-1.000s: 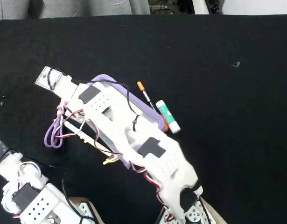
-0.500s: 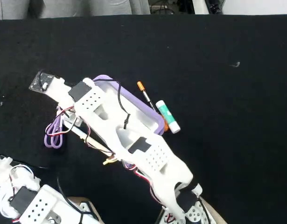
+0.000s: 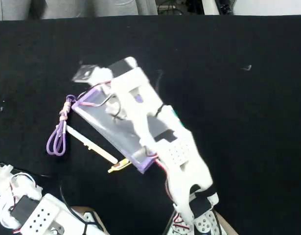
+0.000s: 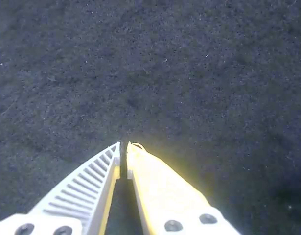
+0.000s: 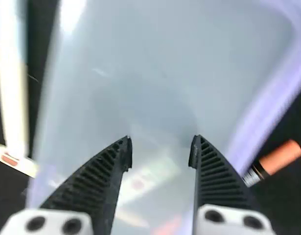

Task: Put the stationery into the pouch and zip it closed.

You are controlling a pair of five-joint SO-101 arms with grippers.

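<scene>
Black cloth surface (image 3: 238, 122), nothing fancy. Left claw (image 4: 125, 145) is clenched on nothing down by the near left corner. Clear, purple-trimmed pouch (image 3: 111, 129) lies left of centre, with a pale stick (image 3: 89, 144) along its near-left edge. Right claw (image 5: 160, 144) hangs released over the pouch, and an orange-tipped pen (image 5: 275, 159) sits just beside the pouch's trim.

The right gripper (image 5: 160, 145) has swung rightward, uncovering the pouch (image 3: 111, 129).

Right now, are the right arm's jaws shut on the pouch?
No, the right arm's jaws stand well apart, with the clear pouch showing in the gap between them.
</scene>
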